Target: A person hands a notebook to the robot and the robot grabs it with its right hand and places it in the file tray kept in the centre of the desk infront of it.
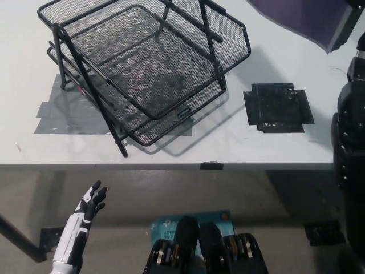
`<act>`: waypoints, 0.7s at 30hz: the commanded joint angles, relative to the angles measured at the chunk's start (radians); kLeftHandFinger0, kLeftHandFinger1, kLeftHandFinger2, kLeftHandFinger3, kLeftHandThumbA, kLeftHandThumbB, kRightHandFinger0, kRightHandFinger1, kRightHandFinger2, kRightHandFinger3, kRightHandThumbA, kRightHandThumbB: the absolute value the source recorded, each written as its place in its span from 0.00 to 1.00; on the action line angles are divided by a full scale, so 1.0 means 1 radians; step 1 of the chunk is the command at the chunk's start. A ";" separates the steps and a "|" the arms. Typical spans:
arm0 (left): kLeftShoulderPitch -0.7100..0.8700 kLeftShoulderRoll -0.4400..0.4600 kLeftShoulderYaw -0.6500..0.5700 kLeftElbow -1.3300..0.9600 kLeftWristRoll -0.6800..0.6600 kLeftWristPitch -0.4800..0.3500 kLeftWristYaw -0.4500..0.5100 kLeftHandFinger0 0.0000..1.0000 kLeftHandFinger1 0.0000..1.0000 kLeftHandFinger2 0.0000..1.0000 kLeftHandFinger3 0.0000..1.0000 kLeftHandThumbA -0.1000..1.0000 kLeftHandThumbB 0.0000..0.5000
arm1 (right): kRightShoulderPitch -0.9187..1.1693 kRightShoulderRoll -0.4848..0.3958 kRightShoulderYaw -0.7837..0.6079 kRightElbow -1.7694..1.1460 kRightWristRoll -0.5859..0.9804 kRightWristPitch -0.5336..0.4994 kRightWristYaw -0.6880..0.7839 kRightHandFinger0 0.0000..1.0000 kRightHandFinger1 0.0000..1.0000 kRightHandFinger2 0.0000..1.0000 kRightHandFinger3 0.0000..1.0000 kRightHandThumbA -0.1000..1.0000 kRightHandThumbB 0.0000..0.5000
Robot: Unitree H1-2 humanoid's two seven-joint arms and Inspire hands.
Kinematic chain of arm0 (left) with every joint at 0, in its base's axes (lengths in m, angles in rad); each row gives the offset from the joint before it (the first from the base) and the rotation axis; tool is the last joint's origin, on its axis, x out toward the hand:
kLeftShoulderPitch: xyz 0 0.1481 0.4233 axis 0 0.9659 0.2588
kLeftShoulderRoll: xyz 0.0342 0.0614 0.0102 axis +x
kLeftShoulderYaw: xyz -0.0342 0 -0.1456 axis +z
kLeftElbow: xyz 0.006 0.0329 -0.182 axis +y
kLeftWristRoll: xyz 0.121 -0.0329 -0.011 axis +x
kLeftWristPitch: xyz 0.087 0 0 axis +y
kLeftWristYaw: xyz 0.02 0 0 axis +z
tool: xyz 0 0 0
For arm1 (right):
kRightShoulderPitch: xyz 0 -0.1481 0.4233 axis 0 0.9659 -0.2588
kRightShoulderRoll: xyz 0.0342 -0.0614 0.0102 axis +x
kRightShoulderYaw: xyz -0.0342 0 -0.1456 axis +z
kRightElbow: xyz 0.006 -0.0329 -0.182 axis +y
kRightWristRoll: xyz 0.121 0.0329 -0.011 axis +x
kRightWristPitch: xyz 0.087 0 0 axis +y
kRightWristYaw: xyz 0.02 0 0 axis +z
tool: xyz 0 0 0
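A purple notebook (pixel 299 16) hangs tilted above the desk's far right corner, partly cut off by the top edge of the picture. My black right arm (pixel 349 120) rises along the right edge toward it. A dark shape touches the notebook's right side, and I cannot tell whether that is my right hand or how it is closed. The black mesh file tray (pixel 228 34), with stacked tiers, stands on the desk left of centre and holds nothing. My white left hand (pixel 91 200) rests open at the lower left, below the desk's front edge.
A square of black tape (pixel 278 107) lies on the white desk (pixel 274 148) between the tray and my right arm. Grey tape patches (pixel 54 114) lie under the tray's left side. The desk's front edge runs across the picture's middle.
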 commanded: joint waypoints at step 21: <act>0.001 0.013 -0.010 -0.022 -0.005 -0.028 -0.016 1.00 1.00 1.00 1.00 1.00 0.13 | -0.161 0.002 0.145 0.219 -0.411 -0.283 -0.195 0.00 0.00 0.00 0.01 0.75 0.00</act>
